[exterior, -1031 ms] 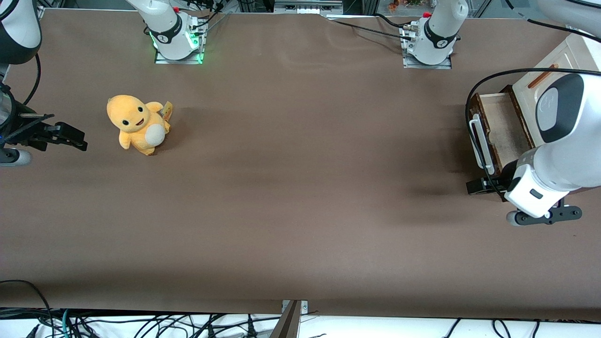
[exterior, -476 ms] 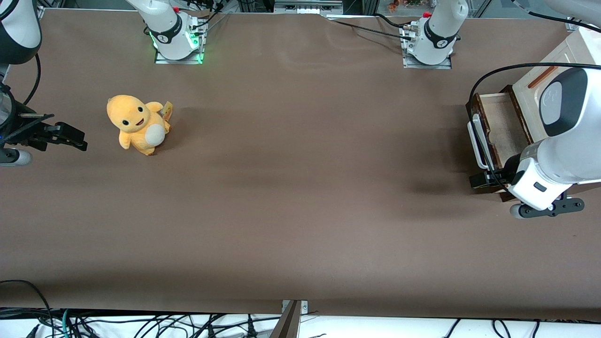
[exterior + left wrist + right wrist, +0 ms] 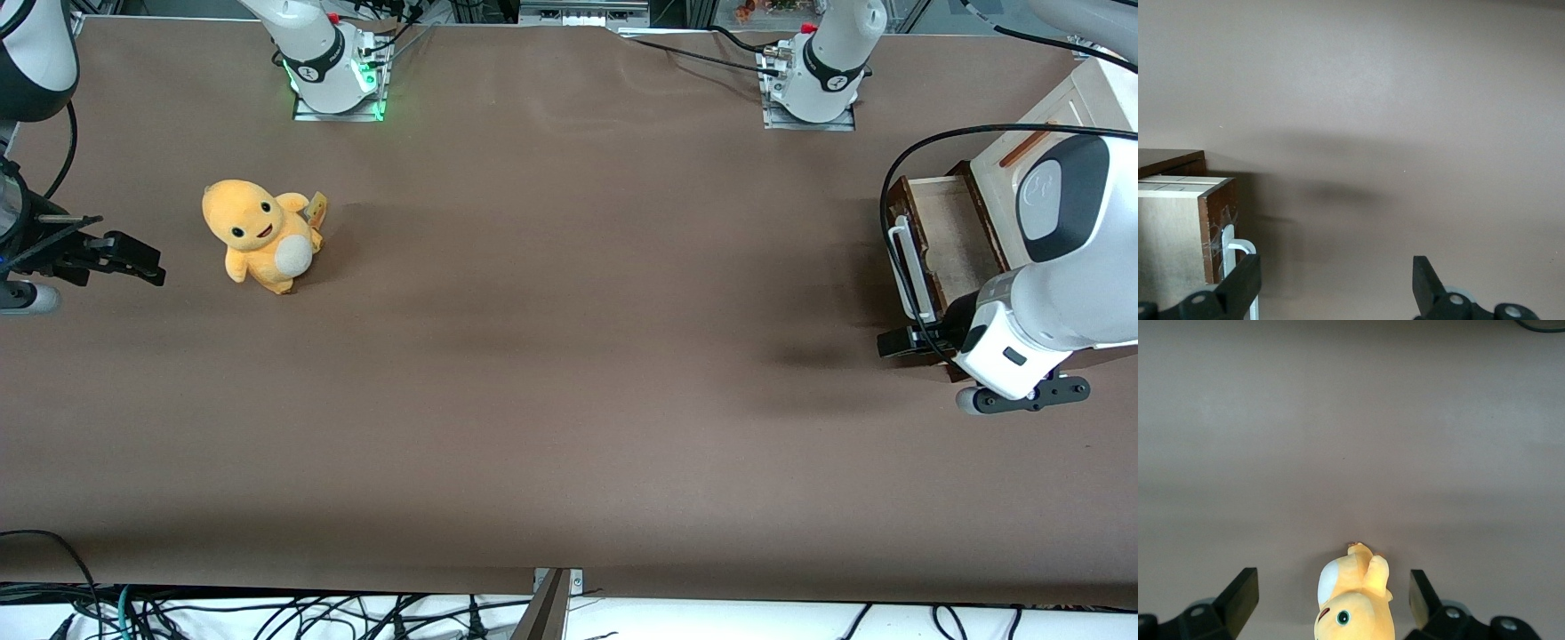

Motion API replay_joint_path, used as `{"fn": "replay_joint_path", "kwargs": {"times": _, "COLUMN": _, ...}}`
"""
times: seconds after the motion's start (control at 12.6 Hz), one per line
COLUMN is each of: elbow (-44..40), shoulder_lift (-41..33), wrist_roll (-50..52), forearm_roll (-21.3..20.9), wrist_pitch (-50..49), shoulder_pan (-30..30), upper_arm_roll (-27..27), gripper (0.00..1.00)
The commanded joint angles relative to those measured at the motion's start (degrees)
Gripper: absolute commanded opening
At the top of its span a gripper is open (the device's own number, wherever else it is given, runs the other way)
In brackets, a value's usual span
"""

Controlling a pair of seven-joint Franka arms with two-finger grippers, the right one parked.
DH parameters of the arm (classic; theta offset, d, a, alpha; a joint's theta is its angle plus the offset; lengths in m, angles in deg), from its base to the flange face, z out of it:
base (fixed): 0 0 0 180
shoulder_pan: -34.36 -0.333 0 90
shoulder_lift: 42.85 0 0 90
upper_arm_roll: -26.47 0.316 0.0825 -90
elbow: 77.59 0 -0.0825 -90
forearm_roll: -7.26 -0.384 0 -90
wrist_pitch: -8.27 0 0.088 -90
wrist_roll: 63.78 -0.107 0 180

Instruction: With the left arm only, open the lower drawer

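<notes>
You've got the brown surface [image 3: 569, 356] unchanged. Left arm [image 3: 1058, 267] has barely moved vs 0.5 s ago. Lower drawer [image 3: 947, 240] sits pulled out of the cabinet [image 3: 1058, 124], tan inside showing, w/ white handle [image 3: 909, 267] at its 9 o'clock. Gripper [image 3: 898, 342] is spread open, holding nothing, just beside the handle's nearer end. Plush toy [image 3: 260, 236] hasn't moved.

Left arm [image 3: 1058, 293]: glossy white shell, dark grey joint band
Cable [image 3: 898, 187]: thin black loop
Gripper [image 3: 898, 342]: small, black, near drawer corner

Robot lab: bolted arm bases [image 3: 333, 76], cables [image 3: 267, 613].
</notes>
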Motion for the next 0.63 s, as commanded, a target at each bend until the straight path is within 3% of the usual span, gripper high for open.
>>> {"fn": "replay_joint_path", "kwargs": {"times": 0.0, "elbow": 1.89, "shoulder_lift": -2.07, "wrist_roll": -1.42, "forearm_roll": -0.27, "wrist_pitch": 0.82, "shoulder_pan": -0.06, "upper_arm_roll": 0.59, "gripper": 1.0}}
{"fn": "replay_joint_path", "kwargs": {"times": 0.56, "elbow": 1.54, "shoulder_lift": -1.98, "wrist_roll": -1.24, "forearm_roll": -1.77, "wrist_pitch": 0.29, "shoulder_pan": -0.33, "upper_arm_roll": 0.51, "gripper": 1.0}}
